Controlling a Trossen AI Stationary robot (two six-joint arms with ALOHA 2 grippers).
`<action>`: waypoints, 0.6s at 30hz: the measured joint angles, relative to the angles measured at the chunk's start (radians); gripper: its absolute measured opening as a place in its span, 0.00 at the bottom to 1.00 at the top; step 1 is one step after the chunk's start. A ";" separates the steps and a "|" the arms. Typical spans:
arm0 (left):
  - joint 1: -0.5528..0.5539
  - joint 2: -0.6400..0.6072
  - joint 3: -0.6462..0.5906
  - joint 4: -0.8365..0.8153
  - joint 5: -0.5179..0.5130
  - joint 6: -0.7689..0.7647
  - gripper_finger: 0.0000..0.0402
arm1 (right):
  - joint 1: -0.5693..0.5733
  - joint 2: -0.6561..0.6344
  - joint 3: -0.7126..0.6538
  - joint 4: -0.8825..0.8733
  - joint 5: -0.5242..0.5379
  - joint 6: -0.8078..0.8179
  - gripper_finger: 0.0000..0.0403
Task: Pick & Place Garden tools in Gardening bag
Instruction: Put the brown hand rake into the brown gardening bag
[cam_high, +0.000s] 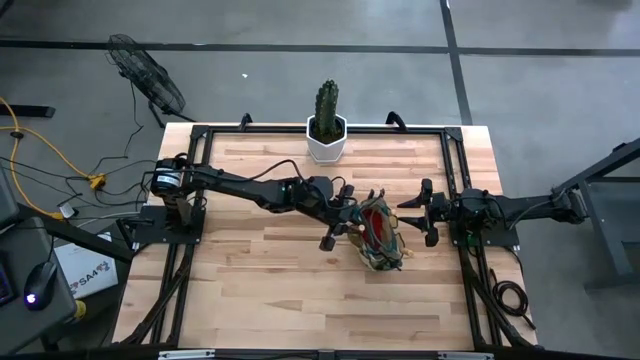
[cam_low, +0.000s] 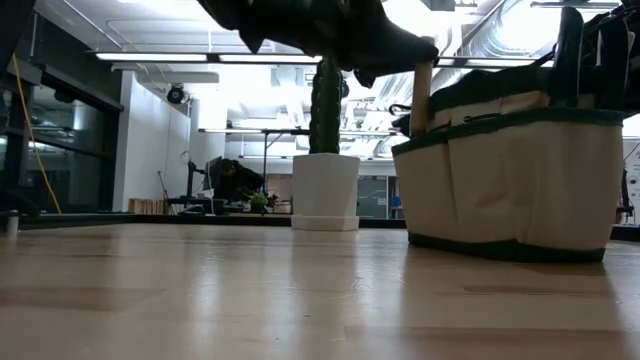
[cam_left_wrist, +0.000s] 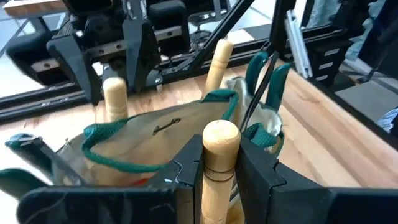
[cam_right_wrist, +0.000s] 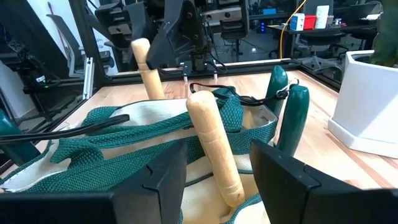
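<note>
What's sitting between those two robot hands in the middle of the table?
The gardening bag, seen from above. The left hand is at its one side, shut on a wooden tool handle; the right hand waits open at the other.

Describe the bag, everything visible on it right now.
The bag is a small soft tote, tan fabric with green trim and green loop straps. It stands upright and open on the wooden table, right of centre, between the two grippers. Wooden handles and green-gripped shears stick up from it; something red shows inside. The left gripper holds a wooden handle at its rim.
</note>
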 joint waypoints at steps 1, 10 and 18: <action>0.000 0.000 0.000 -0.009 -0.009 0.000 0.15 | 0.000 0.000 0.000 0.000 0.000 0.000 0.42; 0.000 0.014 0.002 -0.040 -0.009 -0.002 0.15 | 0.000 0.000 0.000 0.000 0.000 0.000 0.42; 0.000 0.033 0.002 -0.060 -0.014 -0.011 0.15 | 0.000 0.000 0.000 0.000 0.000 0.000 0.42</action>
